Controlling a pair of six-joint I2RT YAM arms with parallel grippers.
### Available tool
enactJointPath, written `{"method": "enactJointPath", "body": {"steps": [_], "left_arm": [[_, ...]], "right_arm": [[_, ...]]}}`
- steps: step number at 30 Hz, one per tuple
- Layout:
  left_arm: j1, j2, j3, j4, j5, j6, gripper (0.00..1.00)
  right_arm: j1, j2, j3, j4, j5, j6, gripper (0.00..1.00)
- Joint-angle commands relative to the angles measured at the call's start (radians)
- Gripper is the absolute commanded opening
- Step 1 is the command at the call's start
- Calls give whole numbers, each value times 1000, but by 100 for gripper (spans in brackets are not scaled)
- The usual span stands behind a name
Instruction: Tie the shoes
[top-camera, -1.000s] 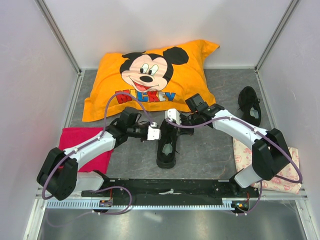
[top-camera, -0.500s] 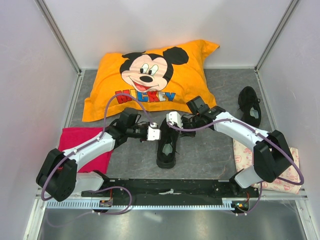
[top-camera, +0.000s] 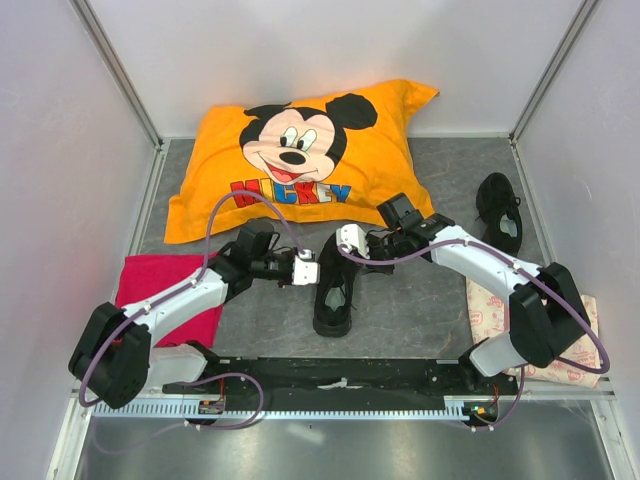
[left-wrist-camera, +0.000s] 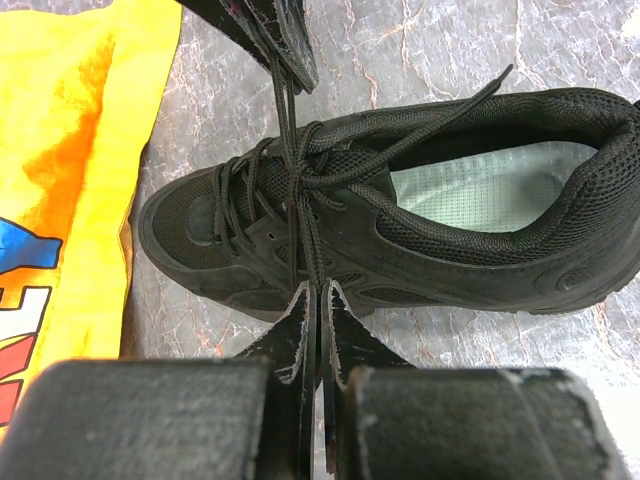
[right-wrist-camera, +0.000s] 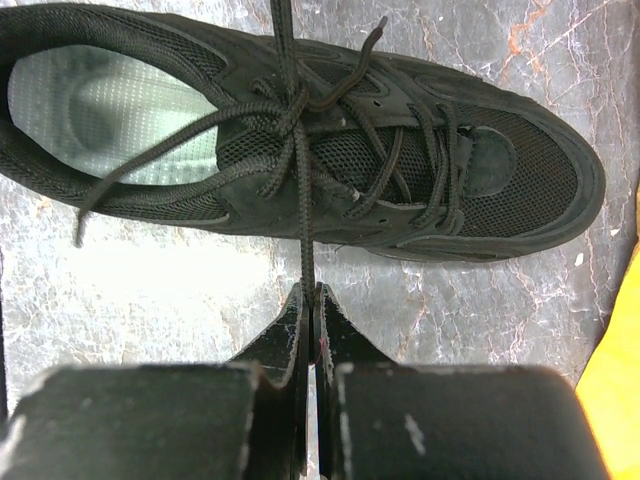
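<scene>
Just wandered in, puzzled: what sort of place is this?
Probably a robot test booth: plain white walls box in a grey table, two arms bolted at its edge, and props like a Mickey pillow.

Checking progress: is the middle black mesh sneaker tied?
Knotted: thin black laces meet in a knot, left gripper and right gripper holding strands taut; bow unclear.

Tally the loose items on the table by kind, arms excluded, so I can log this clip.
Black lace-up sneakers: 2
Orange Mickey Mouse pillow: 1
Red towel: 1
Pale printed cloth: 1
Total: 5
</scene>
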Motion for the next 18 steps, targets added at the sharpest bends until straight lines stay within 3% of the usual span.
{"method": "enactJointPath", "body": {"steps": [1,18], "left_arm": [[15,-26,-18,-35,-22,44,2],[27,-24,-35,-61,-20,78,1]], "right_arm": [[-29,-31,-19,-44,35,-38,0],[-58,-33,-41,-54,35,-84,0]]}}
